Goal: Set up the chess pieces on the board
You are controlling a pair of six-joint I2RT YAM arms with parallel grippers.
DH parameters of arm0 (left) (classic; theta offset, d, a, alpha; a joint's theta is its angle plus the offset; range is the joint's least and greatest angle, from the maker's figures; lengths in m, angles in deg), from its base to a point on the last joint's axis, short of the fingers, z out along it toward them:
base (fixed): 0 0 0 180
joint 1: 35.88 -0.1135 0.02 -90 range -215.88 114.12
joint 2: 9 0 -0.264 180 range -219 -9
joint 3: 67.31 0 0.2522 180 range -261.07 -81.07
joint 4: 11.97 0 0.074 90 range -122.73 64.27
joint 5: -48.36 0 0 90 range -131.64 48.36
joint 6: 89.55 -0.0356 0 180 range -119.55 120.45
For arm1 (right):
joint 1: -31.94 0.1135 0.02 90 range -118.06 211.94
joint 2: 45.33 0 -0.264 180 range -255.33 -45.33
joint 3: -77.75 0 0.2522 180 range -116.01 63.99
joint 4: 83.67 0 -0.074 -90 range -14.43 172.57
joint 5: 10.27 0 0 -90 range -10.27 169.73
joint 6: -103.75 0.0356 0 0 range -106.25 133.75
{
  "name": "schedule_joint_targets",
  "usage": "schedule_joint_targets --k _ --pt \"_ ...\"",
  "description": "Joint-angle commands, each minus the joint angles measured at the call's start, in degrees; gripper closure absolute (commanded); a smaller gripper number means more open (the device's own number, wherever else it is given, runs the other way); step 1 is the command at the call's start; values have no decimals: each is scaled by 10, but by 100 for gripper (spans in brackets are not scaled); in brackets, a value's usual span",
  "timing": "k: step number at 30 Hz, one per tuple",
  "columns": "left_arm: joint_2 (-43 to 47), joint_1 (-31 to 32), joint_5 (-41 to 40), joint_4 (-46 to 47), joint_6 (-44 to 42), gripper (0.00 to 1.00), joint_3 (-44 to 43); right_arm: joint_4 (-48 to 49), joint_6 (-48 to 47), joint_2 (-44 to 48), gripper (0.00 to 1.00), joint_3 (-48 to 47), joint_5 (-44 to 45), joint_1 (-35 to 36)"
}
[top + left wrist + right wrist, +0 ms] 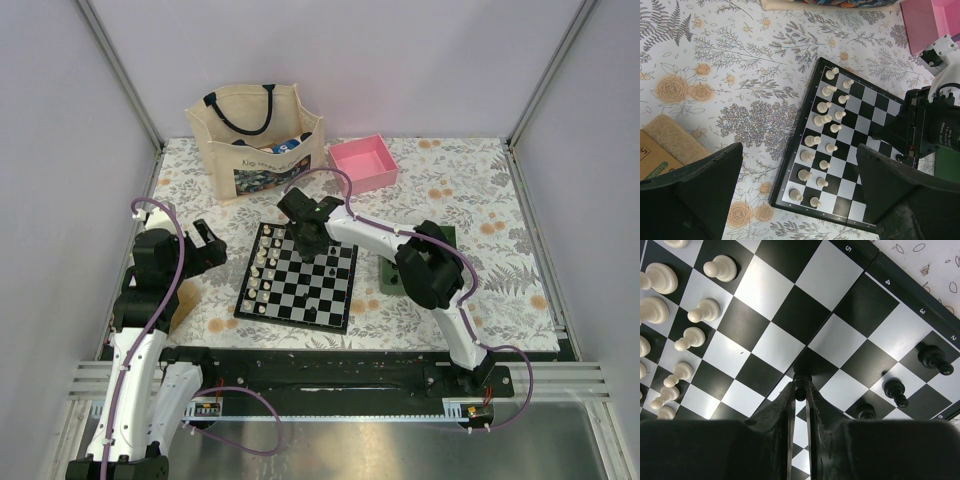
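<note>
While the right gripper [800,384] pinched one black chess piece [800,392], we watched the board [775,347].
The left gripper [799,150] hung wide open beside the board's left edge.

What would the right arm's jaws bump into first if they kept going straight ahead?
Probably the board, at a dark square near its middle fold. They grip a small black chess piece, which would touch first. The jaws are only a little way above the board.
</note>
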Motion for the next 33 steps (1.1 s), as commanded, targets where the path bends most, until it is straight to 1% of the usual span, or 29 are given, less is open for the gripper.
schedule_joint_targets --k 1,7,15,19,24,33 --pt "7 -3 8 24 3 1 2 -7 -5 8 82 -12 8 -6" --pt "5 -3 9 24 3 1 2 0 -7 44 82 18 13 -5" --pt "3 -3 12 25 3 1 2 36 8 143 83 140 12 -5" --pt "2 -3 12 25 2 1 2 56 18 174 83 186 -4 -5" --pt "1 -4 13 25 3 1 2 66 23 189 83 222 -11 -4" --pt "3 -4 12 25 3 1 2 78 28 181 82 227 -28 -4"
